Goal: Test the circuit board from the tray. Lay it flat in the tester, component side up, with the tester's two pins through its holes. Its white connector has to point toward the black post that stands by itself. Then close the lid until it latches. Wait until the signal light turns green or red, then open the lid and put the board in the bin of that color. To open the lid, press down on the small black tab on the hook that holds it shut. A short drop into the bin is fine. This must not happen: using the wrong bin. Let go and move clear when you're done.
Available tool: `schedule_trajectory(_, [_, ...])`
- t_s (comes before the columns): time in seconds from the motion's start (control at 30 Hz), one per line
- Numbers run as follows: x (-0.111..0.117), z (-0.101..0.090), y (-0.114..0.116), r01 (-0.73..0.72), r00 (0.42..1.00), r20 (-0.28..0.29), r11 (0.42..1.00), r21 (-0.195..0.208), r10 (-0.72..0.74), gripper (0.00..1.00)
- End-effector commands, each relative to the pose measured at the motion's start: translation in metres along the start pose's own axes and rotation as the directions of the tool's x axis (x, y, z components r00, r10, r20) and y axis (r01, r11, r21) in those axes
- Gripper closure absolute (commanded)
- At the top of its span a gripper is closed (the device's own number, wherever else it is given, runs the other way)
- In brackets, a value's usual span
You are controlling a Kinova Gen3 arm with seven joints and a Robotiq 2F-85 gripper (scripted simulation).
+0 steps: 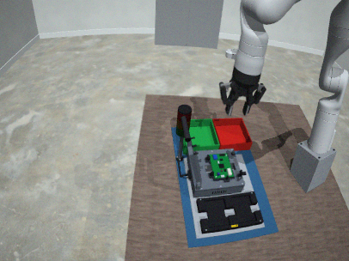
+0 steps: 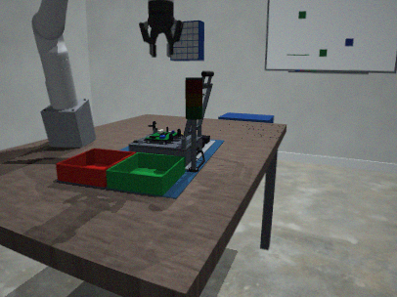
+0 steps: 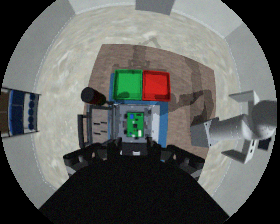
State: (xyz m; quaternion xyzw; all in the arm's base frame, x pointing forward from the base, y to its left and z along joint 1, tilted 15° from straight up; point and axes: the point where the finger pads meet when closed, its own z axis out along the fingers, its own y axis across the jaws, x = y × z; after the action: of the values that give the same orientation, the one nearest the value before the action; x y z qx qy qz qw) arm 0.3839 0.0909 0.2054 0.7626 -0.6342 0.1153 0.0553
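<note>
The green circuit board (image 1: pixel 221 165) lies flat, component side up, in the grey tester. It also shows in the wrist view (image 3: pixel 134 125). The tester's lid (image 2: pixel 204 106) stands open and upright on the side by the signal light (image 1: pixel 184 114), which looks dark and unlit. The black tray (image 1: pixel 229 213) in front of the tester is empty. The green bin (image 1: pixel 201 133) and the red bin (image 1: pixel 232 133) sit side by side behind the tester. My gripper (image 1: pixel 239 106) hangs high above the tester, pointing down, fingers partly apart with nothing between them.
The tester, tray and bins stand on a blue mat (image 1: pixel 223 187). My arm's grey base (image 1: pixel 311 166) stands at the table's right edge. A flat blue pad (image 2: pixel 245 117) lies at the table's far end. The light tower (image 2: pixel 194 98) and raised lid are the tallest things.
</note>
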Motion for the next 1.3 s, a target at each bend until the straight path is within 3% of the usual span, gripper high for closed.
schedule_trajectory(0.0, [0.000, 0.000, 0.000, 0.000, 1.000, 0.001, 1.000, 0.001, 0.000, 0.50])
schedule_trajectory(0.37, [0.000, 0.000, -0.003, 0.000, 1.000, 0.001, 1.000, 0.001, 0.000, 0.50])
schedule_trajectory(0.7, [0.000, 0.000, -0.027, 0.000, 1.000, 0.001, 1.000, 0.001, 0.000, 0.50])
schedule_trajectory(1.2, [0.000, -0.001, -0.109, 0.000, 1.000, 0.001, 1.000, 0.001, 0.000, 0.50])
schedule_trajectory(1.27, [0.000, -0.001, -0.109, 0.000, 1.000, 0.001, 1.000, 0.001, 0.000, 0.50])
